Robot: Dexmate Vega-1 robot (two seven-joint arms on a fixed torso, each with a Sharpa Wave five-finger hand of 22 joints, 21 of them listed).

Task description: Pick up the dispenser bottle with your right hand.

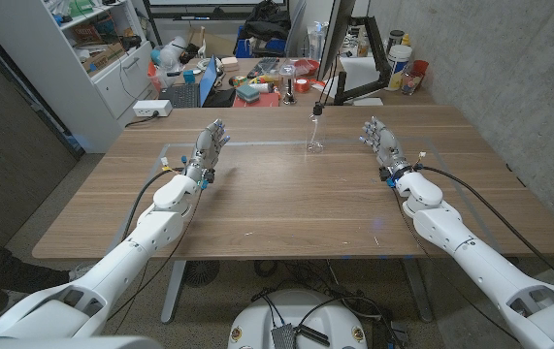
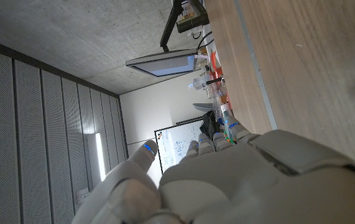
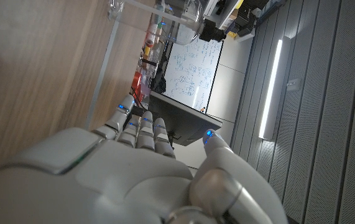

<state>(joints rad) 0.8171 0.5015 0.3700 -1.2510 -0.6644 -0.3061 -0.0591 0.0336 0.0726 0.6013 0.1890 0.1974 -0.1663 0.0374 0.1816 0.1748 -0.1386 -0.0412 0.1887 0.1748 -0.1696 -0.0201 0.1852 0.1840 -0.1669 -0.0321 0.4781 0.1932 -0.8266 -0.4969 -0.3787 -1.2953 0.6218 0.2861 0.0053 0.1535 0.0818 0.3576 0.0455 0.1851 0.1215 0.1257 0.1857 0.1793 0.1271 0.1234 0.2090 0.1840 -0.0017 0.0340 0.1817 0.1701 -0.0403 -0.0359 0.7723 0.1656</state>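
A small clear dispenser bottle point(image 1: 313, 133) stands upright on the wooden table point(image 1: 286, 199), at its far middle. In the right wrist view the transparent bottle point(image 3: 158, 9) shows beyond my fingertips. My right hand point(image 1: 384, 146) is to the right of the bottle, a clear gap away, with its fingers extended and nothing in them; its palm point(image 3: 121, 180) shows in the right wrist view. To the bottle's left, about twice as far off, my left hand point(image 1: 210, 149) also holds nothing, its fingers stretched out, and its palm point(image 2: 227, 180) is in the left wrist view.
Behind the table's far edge is a cluttered desk point(image 1: 257, 82) with a laptop point(image 1: 204, 89), containers and a black monitor arm point(image 1: 340, 58). A white box point(image 1: 150, 109) sits near the far left corner. A shelf unit point(image 1: 102, 53) stands at the back left.
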